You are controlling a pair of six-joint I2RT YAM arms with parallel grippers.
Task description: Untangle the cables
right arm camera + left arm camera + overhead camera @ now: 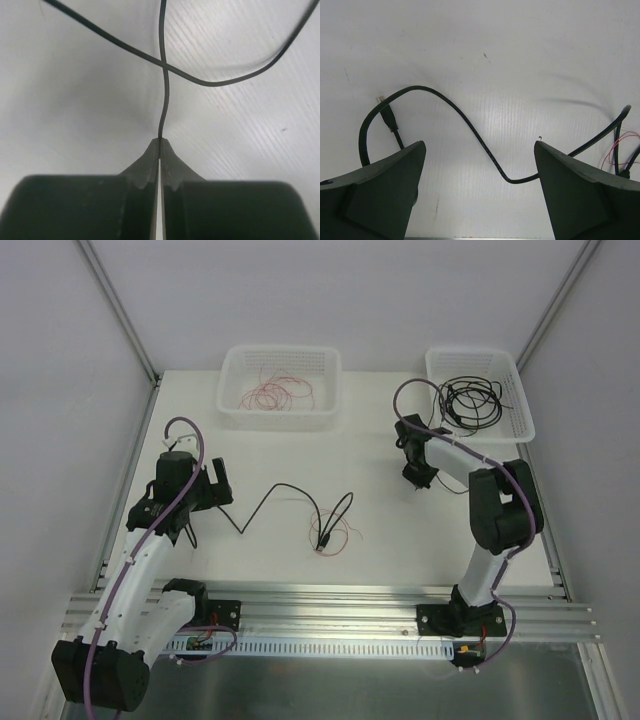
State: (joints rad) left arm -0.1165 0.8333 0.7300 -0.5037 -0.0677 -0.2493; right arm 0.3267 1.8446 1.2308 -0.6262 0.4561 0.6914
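- Jaws of the left gripper (479, 143) stand wide apart with nothing between them but the table (400, 550), at 9 o'clock of the work area in the top view.
- A loose black cable (475, 135) lies flat on the table and crosses the gap between the fingers (380, 195). Each end of the visible run passes behind a finger, so contact cannot be judged.
- Its plug (387, 114), pale at the tip, lies at 10 o'clock of the gap, at the end of a loop just beside the left-hand finger in the wrist view.
- From this gripper the cable runs toward 3 o'clock to mid-table and folds into a narrow V. A fine red-pink wire (614, 145) lies against the fold.
- Jaws of the right gripper (160, 140) are pressed together, pinching a thin held strand (165, 95) of black cable at the very tips.
- The held strand rises toward 12 o'clock in the wrist view, and a second black strand (215, 84) crosses it.
- The left basket (228, 410), at 11 o'clock, holds red-pink loops (270, 395).
- The right basket (520, 410), at 1 o'clock and beyond the right gripper, holds a black coil (470, 400).
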